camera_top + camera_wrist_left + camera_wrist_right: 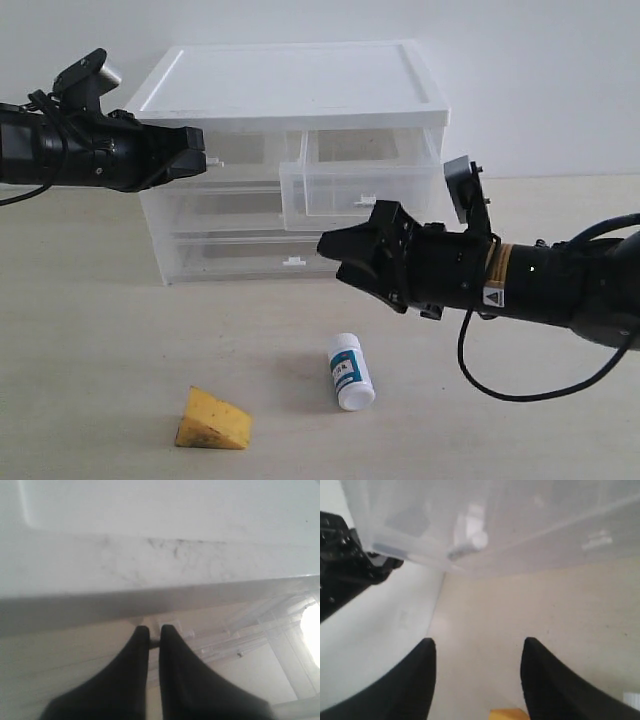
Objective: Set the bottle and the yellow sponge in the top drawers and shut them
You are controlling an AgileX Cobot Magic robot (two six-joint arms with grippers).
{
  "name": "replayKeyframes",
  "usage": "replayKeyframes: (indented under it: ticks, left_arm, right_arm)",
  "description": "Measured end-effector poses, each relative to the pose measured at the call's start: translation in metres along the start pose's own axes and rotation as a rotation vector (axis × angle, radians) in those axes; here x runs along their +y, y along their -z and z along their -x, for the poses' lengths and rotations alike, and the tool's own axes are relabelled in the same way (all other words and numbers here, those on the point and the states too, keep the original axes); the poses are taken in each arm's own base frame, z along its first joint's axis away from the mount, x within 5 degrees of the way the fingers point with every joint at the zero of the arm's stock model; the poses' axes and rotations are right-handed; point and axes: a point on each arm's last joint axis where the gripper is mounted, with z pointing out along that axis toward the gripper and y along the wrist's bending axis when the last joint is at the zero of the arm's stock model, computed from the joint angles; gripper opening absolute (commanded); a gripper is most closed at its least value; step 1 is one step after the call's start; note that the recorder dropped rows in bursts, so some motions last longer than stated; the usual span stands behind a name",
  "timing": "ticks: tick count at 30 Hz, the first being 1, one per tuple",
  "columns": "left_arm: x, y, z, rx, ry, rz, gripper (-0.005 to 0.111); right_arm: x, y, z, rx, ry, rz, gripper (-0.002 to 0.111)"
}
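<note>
While the small white plastic bottle and yellow wedge sponge lie on the beige table (clear right top drawer pulled out), the left gripper has its jaws pressed together, and the right gripper is about half open, empty.

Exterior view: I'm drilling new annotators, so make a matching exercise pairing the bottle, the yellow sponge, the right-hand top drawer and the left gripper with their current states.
Things:
1. bottle
2. yellow sponge
3. right-hand top drawer
4. left gripper

States:
A. pulled out
B. closed, at the front of the left-hand top drawer
C. lying on its side on the table
D. resting on the table, left of the bottle

Pairs: 1-C; 2-D; 3-A; 4-B
</note>
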Motion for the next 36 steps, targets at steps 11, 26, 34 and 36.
replayKeyframes:
  ticks: [11, 26, 34, 36]
  left_arm:
    - [0.0, 0.0, 0.0, 0.0, 0.01, 0.0, 0.004]
    - [0.0, 0.0, 0.0, 0.0, 0.01, 0.0, 0.004]
    - [0.0, 0.0, 0.0, 0.0, 0.01, 0.0, 0.004]
    - [0.0, 0.0, 0.0, 0.0, 0.01, 0.0, 0.004]
  right_arm:
    - [-0.015, 0.006, -0.025, 0.162, 0.177, -0.11, 0.045]
    - [-0.028, -0.006, -0.04, 0.227, 0.585, -0.378, 0.045]
    - [-0.023, -0.017, -0.043, 0.254, 0.649, -0.438, 0.045]
    - [-0.02, -0.021, -0.046, 0.254, 0.665, -0.443, 0.045]
